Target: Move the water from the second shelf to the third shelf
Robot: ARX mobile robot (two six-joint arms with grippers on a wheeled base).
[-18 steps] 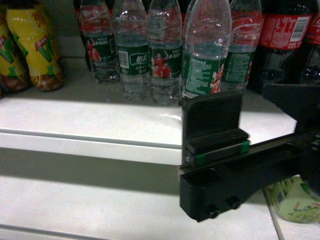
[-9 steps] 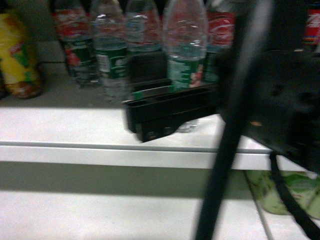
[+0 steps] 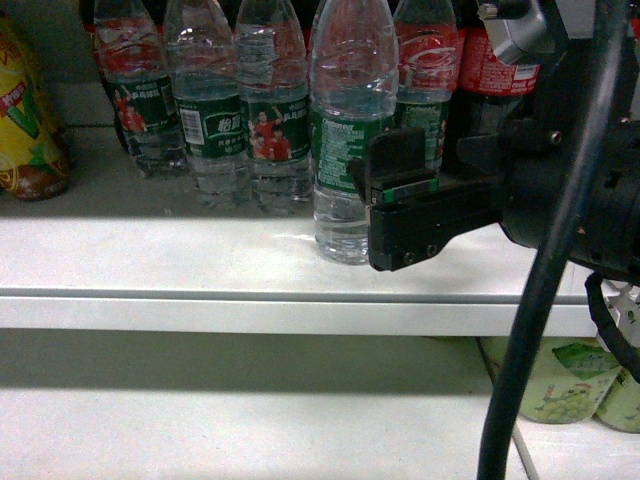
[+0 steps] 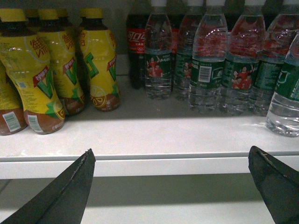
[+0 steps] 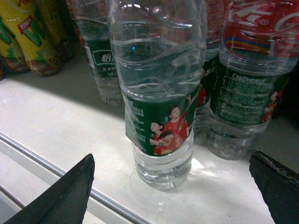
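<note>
**Water at the shelf front, my right end effector beside it**

The water (image 3: 345, 130) stands upright near the front edge of the white shelf (image 3: 200, 260), ahead of a row of like bottles (image 3: 240, 110); my right end effector (image 5: 180, 186) is spread wide, its fingers either side of the bottle without touching it; my left end effector (image 4: 177, 186) is also wide and holds nothing, facing yellow bottles (image 4: 56, 70) further left along the shelf; cola (image 3: 495, 70) stands behind on the right.

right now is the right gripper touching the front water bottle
Apart. The right wrist view shows the front water bottle standing between the open jaws of the right gripper, with bare shelf visible on both sides of it.
</note>
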